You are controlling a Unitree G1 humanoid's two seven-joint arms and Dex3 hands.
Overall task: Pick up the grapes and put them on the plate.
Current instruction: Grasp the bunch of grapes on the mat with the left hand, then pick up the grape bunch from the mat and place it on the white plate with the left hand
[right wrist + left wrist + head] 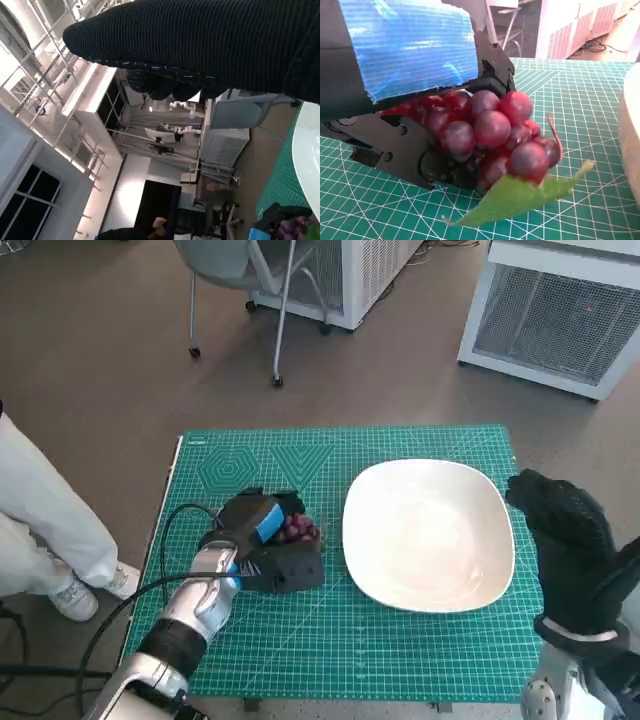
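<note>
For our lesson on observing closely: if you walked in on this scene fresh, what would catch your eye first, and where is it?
The big white plate stands out first, bare on the right half of the green cutting mat. Next comes the bunch of red grapes with a green leaf, on the mat to the plate's left, with the blue-taped left hand closed around them. The gloved right hand hangs beside the plate's right edge, holding nothing.

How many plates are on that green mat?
1: a white plate on the mat's right half, between the left robot hand with grapes and the right robot hand.
</note>
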